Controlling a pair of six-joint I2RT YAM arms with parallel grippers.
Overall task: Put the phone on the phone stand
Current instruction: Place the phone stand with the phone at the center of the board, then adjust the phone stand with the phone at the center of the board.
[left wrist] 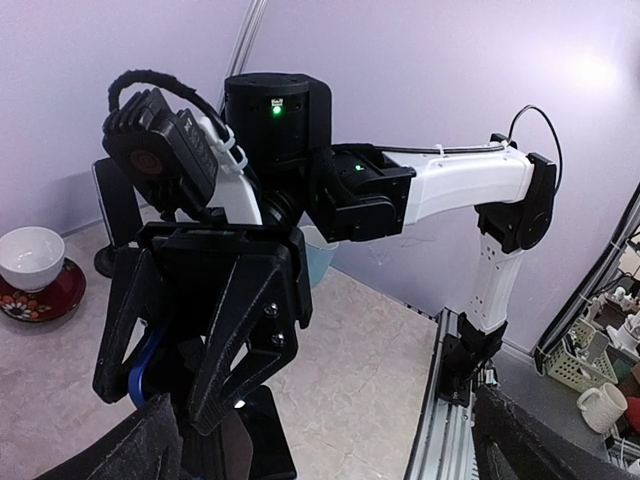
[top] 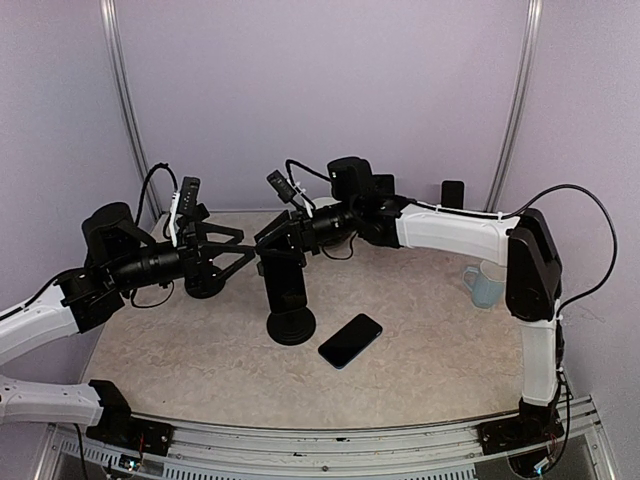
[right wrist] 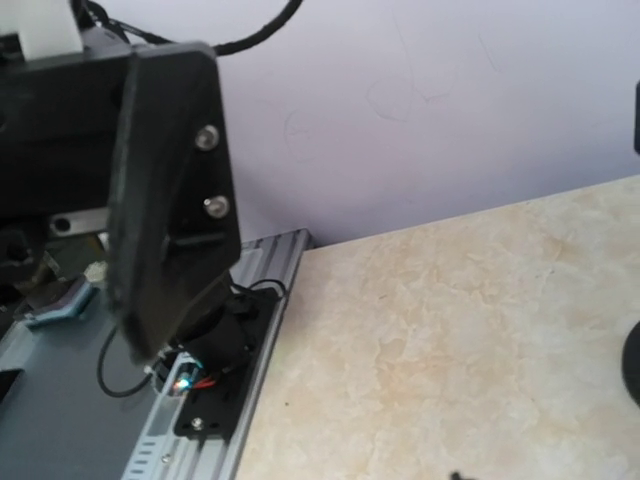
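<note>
Two grippers meet over the middle of the table (top: 430,370), at the top of the stand (top: 288,290). The left gripper (top: 246,243) extends in from the left and hangs just left of the stand's top. Its fingers are spread wide with nothing held; in the left wrist view its two pads (left wrist: 140,445) sit at the bottom corners, far apart.

The right gripper (top: 274,238) reaches across from the right and is over the stand's top. Its fingers are released too. The left wrist view shows them apart, and the right wrist view shows a large black finger on its left, with bare table and the rail (right wrist: 90,400) beyond. Whether this gripper touches the stand I cannot tell, because the two arms overlap there in the top view.

The phone (top: 350,340) lies flat on the table, dark face up, just beside the stand's round base on its near right side. It is not on the stand and is apart from both grippers.

A pale blue mug (top: 485,284) stands well to the right. In the left wrist view a white bowl (left wrist: 30,255) sits on a red saucer (left wrist: 50,295).
</note>
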